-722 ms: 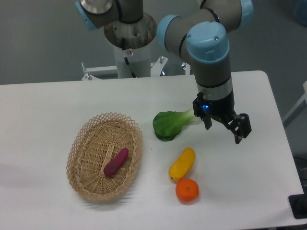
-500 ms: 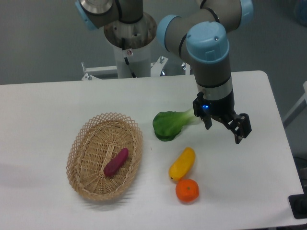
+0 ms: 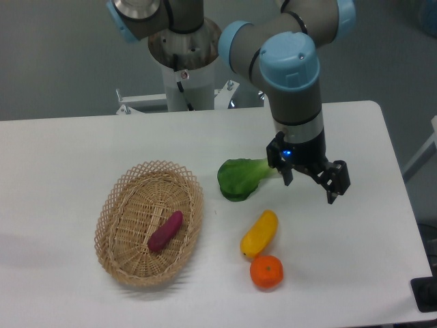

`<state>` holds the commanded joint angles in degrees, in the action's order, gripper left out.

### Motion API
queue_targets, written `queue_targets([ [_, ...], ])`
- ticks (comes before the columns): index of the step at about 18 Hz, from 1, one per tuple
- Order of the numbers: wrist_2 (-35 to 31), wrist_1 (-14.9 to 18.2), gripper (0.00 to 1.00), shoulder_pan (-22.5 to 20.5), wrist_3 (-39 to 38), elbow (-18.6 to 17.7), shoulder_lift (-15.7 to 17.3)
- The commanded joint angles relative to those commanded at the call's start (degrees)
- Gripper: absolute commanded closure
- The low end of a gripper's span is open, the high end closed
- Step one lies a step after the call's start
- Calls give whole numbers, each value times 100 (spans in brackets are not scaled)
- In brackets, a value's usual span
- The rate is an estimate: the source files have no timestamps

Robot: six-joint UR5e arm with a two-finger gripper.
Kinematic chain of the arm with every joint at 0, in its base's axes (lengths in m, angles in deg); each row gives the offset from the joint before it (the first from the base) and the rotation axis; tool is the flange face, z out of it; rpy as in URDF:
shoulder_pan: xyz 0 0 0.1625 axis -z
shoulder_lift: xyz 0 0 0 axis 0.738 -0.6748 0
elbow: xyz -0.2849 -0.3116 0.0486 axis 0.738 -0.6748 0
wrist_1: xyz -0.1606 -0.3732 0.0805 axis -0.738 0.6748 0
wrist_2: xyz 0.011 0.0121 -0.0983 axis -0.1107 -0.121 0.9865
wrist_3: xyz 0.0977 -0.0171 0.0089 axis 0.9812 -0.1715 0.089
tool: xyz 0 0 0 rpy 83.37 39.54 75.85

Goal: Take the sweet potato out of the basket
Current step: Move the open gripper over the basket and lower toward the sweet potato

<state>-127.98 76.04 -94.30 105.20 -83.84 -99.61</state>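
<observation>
Sweet potato [image 3: 165,231] lies in the basket [image 3: 121,195], near its middle, long axis running 1 to 7 o'clock. Basket sits on the white table [image 3: 68,150]. At basket's 3 o'clock: green leafy vegetable [image 3: 239,178], then yellow vegetable [image 3: 260,233] with orange fruit [image 3: 266,272] just beside it at 6 o'clock. Gripper [image 3: 311,187] hangs well apart from basket, past the greens; fingers spread wide, holding nothing.
</observation>
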Motion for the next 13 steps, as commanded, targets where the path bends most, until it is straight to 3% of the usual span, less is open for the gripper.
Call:
queue_targets([
  [9,-79,-9,0,1151,-2392,-149,-325],
  [13,157,-61,0,1485,-2474,-492,-439],
])
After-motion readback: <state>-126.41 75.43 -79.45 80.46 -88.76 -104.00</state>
